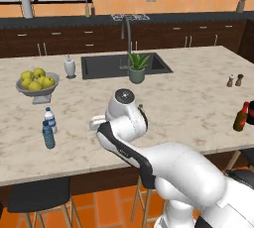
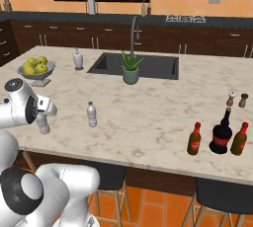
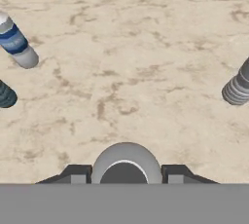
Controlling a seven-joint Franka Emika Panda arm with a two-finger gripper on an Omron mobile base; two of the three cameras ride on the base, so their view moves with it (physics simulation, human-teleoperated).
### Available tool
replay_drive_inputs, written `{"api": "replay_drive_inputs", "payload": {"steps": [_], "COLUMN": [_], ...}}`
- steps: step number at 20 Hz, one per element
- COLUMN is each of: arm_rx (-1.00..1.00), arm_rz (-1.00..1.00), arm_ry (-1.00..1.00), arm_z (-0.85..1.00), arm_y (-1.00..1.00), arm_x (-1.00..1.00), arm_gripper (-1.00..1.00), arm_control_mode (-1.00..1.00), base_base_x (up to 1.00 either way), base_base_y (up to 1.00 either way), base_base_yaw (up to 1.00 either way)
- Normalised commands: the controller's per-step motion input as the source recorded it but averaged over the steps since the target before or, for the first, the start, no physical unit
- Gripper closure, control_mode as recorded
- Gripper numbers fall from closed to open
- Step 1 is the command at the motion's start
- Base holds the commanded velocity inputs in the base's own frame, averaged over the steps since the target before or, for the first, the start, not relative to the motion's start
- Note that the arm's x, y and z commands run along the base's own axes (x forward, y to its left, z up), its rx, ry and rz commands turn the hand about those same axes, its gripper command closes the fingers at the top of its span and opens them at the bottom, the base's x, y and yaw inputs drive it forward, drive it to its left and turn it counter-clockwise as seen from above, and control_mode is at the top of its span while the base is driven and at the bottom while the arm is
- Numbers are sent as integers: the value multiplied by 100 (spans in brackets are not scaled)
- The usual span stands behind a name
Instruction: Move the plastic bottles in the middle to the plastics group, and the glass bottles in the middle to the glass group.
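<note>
The claw (image 3: 124,177) sits at the bottom middle of the hand view, squeezing a clear water bottle (image 3: 125,162) between its two dark fingers (image 3: 78,175). The bottle's round top pokes up between them, above the sandy counter (image 3: 146,47). A second clear bottle (image 2: 91,114) stands alone, left of the middle in the right base view. At the left of the left base view, the blue-label bottle (image 1: 49,119) and the blue bottle (image 1: 48,135) stand just beside each other, below a bowl of lemons (image 1: 36,82). At the lower right of the right base view, a small brown bottle (image 2: 194,139) stands near a fat dark bottle (image 2: 221,132) and another brown bottle (image 2: 239,139).
</note>
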Motion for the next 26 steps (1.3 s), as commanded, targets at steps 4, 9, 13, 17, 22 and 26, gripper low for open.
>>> {"api": "replay_drive_inputs", "payload": {"steps": [4, 9, 13, 17, 22, 26], "arm_rx": [0, 0, 0, 5, 3, 1], "arm_rz": [0, 0, 0, 0, 0, 0], "arm_ry": [0, 0, 2, 19, 30, 11], "arm_z": [5, 1, 0, -7, -32, -30], "arm_y": [84, 75, 75, 39, 17, 11], "arm_x": [48, 42, 47, 46, 39, 34], "arm_gripper": [100, 100, 100, 100, 100, 100], "arm_control_mode": [-100, -100, -100, -100, -100, -100], "base_base_x": [0, 0, 0, 0, 0, 0], "base_base_y": [0, 0, 0, 0, 0, 0], "base_base_yaw": [0, 0, 0, 0, 0, 0]}}
